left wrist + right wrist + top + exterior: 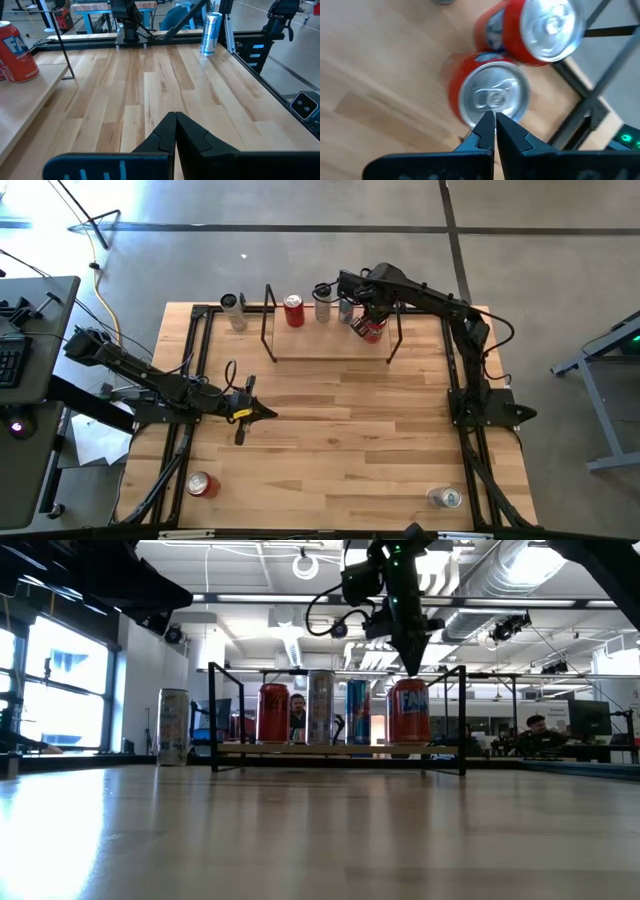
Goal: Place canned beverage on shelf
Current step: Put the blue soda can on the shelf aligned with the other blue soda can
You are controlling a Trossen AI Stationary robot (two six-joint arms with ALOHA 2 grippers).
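Fingers of the right tool (495,120) are pressed together, gripping nothing, their tips right above the silver lid of an upright red can (487,95). In the low view this tool (412,665) points down at the top of that red can (408,712); whether the tips touch the lid cannot be told. The can stands on the shelf (330,358), at the end nearest the right arm, close to the black rod frame there. Just beside it stands a blue can (357,712), then a silver can (320,707) and another red can (273,712), all in a row on the board. A tall silver can (173,726) stands on the counter (340,440) just outside the shelf's other end.

The left tool (262,413) is also shut and empty, hovering over the bare counter well away from the shelf. Two more cans sit at the counter's near corners: a red one (201,484) and a silver one (445,497).
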